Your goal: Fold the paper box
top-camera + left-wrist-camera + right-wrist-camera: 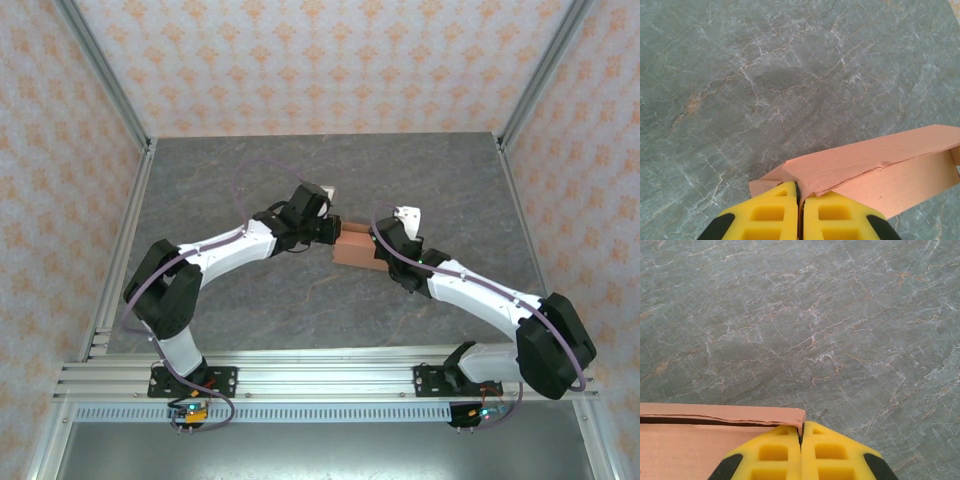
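Note:
The paper box [352,250] is a small salmon-orange cardboard shape in the middle of the table, held between both grippers. My left gripper [334,232] is at its left end. In the left wrist view the yellow fingers [775,215] are shut on a folded corner of the paper box [880,160], which runs off to the right. My right gripper [379,256] is at the box's right end. In the right wrist view its fingers [835,455] are pinched shut on the end wall of the paper box [700,445], whose rim lies to the left.
The grey marbled tabletop [250,180] surrounds the box. Patterned walls with metal corner posts [105,75] fence the table on three sides. An aluminium rail [330,375] carries both arm bases at the near edge.

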Motion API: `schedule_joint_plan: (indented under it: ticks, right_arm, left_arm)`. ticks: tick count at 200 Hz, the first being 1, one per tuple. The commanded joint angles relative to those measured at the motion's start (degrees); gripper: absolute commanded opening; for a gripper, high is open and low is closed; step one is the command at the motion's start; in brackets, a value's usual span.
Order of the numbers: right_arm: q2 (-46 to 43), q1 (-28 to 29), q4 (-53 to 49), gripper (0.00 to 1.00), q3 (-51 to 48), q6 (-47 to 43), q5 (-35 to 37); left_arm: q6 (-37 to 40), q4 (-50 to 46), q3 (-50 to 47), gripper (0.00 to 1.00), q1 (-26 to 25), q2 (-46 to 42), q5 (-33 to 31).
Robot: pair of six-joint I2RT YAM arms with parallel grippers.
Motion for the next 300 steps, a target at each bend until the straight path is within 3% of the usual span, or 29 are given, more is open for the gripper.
schedule_joint_plan:
  ticks: [1, 43, 81, 102, 116, 130, 158, 178, 191, 229, 284, 300]
  right_arm:
    - [-0.4, 0.8, 0.3, 0.04, -0.2, 1.1, 0.2]
    - [-1.4, 0.8, 2.5, 0.06, -2.1, 0.8, 0.0]
    - [-4.5, 0.8, 7.2, 0.18, -6.8, -0.3, -3.3]
    - [-9.1, 0.8, 5.2, 0.33, -7.9, 2.5, -3.1]
    - [-12.0, 0.8, 0.7, 0.5, -6.8, 7.3, -1.6]
    - [-13.9, 0.8, -7.8, 0.63, -3.9, 18.7, 0.8]
    - [-14.8, 0.8, -18.8, 0.8, 1.3, 35.7, -2.3]
    - [-15.2, 0.7, -20.4, 0.9, 2.1, 48.6, -4.7]
    - [-15.0, 0.2, -20.9, 0.91, 1.9, 58.7, -6.8]
    - [-9.2, -4.4, -9.5, 0.93, 1.0, 75.4, -21.4]
    - [-0.4, -6.6, 0.6, 0.9, 3.1, 81.7, -24.5]
    - [1.7, -6.7, 2.3, 0.84, 3.2, 81.4, -24.8]
  left_arm:
    - [3.0, -2.1, -1.7, 0.08, -3.1, -0.1, -3.3]
    - [5.3, 2.0, -6.9, 0.08, -4.3, -1.4, -7.8]
    - [8.2, 14.0, -13.5, 0.08, -7.3, -0.9, -13.7]
    - [9.3, 20.5, -16.1, 0.08, -8.8, -0.4, -18.2]
    - [9.4, 23.6, -17.5, 0.08, -9.2, -0.5, -21.0]
    - [9.3, 25.5, -18.2, 0.08, -9.4, -0.7, -23.4]
    - [8.8, 29.7, -20.5, 0.08, -9.6, -1.4, -27.5]
    - [8.9, 32.3, -21.8, 0.08, -10.1, -1.4, -29.4]
    - [8.8, 34.3, -22.6, 0.08, -10.2, -1.2, -29.9]
    - [9.7, 37.4, -23.4, 0.08, -11.1, -1.3, -33.3]
    - [9.8, 40.4, -24.6, 0.09, -11.8, -1.0, -34.5]
    - [9.6, 41.0, -25.0, 0.09, -11.8, -1.1, -34.0]
